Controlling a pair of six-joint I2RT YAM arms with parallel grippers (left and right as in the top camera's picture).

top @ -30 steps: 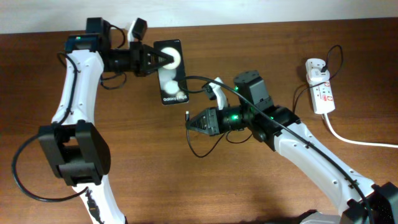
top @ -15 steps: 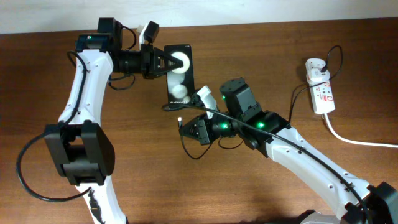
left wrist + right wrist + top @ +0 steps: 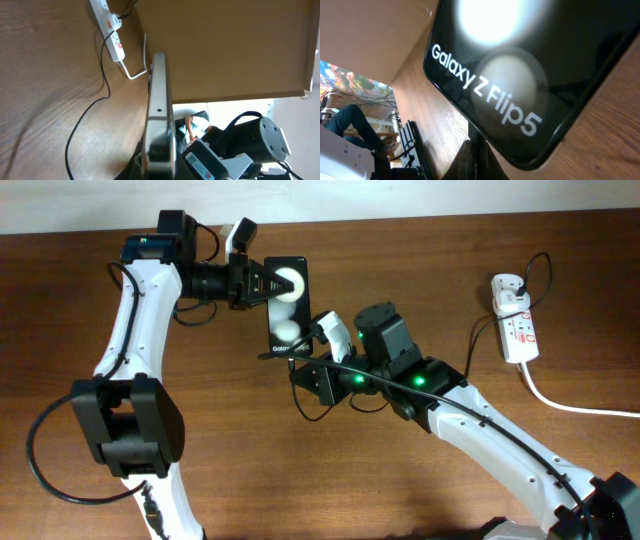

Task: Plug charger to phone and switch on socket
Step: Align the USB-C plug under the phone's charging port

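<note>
The black phone (image 3: 286, 305), with white blobs and Galaxy lettering, is held up above the table. My left gripper (image 3: 264, 283) is shut on its far end. The left wrist view shows the phone edge-on (image 3: 159, 95) between the jaws. My right gripper (image 3: 299, 372) is shut on the small plug tip of the charger (image 3: 478, 142) and holds it against the phone's lettered end (image 3: 520, 70). I cannot tell whether the tip is in the port. The thin black cable (image 3: 478, 332) runs to the white adapter (image 3: 508, 290), which is plugged into the socket (image 3: 520, 332) at the far right.
The socket's thick white cord (image 3: 575, 406) trails off to the right edge. The left wrist view shows the socket (image 3: 111, 30) and the thin cable (image 3: 102, 90) on the wood. Slack cable loops under my right arm (image 3: 325, 415).
My left gripper carried the phone to the right, then held still. My right gripper moved only a little with the plug tip, which is now at the phone's lettered end.
</note>
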